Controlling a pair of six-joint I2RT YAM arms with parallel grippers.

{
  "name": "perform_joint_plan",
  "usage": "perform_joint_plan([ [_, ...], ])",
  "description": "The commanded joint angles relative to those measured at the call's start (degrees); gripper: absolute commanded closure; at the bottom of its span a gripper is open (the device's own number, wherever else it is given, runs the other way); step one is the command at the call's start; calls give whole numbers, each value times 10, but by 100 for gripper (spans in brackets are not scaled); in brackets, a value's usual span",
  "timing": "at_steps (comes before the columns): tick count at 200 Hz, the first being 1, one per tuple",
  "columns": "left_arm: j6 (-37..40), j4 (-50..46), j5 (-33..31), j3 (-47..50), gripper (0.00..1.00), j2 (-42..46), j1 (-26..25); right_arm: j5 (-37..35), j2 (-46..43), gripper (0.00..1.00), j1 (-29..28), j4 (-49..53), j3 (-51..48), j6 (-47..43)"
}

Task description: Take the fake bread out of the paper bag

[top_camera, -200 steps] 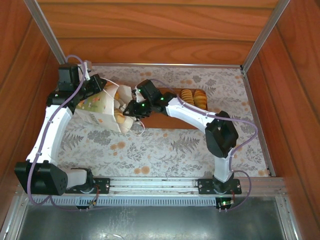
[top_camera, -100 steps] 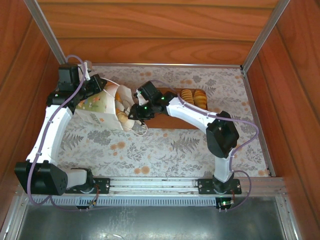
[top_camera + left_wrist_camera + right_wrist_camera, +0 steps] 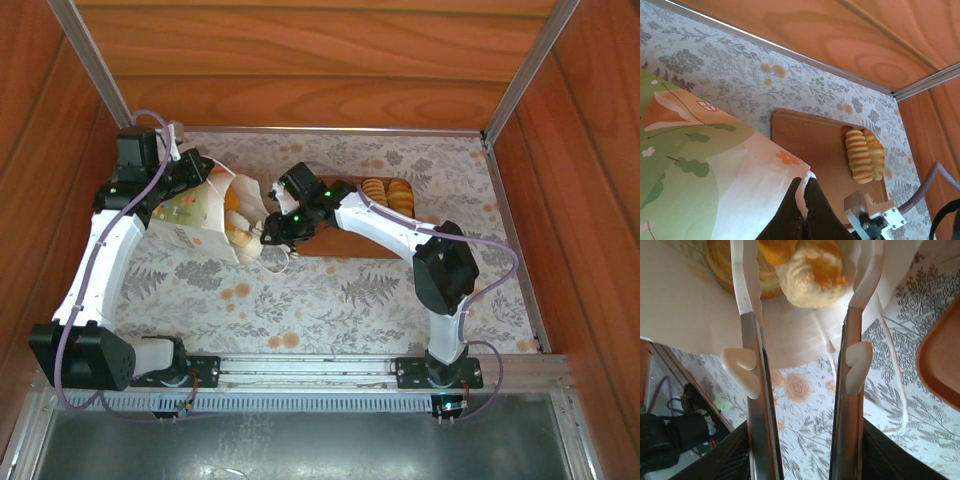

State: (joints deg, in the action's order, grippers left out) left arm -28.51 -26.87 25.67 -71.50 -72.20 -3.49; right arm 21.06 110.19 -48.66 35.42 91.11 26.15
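While your left gripper (image 3: 802, 212) holds the bag still, note: it pinches the paper bag (image 3: 700, 170) by the rim; bag tipped, fake bread (image 3: 812, 272) inside the mouth, right gripper (image 3: 805, 265) fingers parted there. Two ridged rolls (image 3: 864, 155) lie on the brown tray (image 3: 810, 145).

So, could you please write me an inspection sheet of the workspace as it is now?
Surface: flowered cloth, lying flat.
Job's things: paper bag tipped on its side, mouth toward the right arm; bread inside it; two rolls on the tray.
Clutter: nothing seen.
Grippers: left gripper shut on the bag's edge; right gripper open at the bag's mouth.
Cables: a lilac cable along each arm.
Surroundings: wooden walls on three sides; metal rail at the near edge.
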Motion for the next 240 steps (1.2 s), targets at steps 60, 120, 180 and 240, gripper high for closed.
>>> perform_joint_plan([
  [60,1,10,2,-4,100,5,-1,86,-21,52,5,-72,-10,27],
  [120,-3,10,7,1,100,10,-1,96,29,50,8,-107,24,90],
  [180,1,10,3,6,100,14,-1,72,23,71,13,-95,36,86],
  [240,-1,10,-11,10,100,16,-1,53,-36,76,13,-97,10,41],
])
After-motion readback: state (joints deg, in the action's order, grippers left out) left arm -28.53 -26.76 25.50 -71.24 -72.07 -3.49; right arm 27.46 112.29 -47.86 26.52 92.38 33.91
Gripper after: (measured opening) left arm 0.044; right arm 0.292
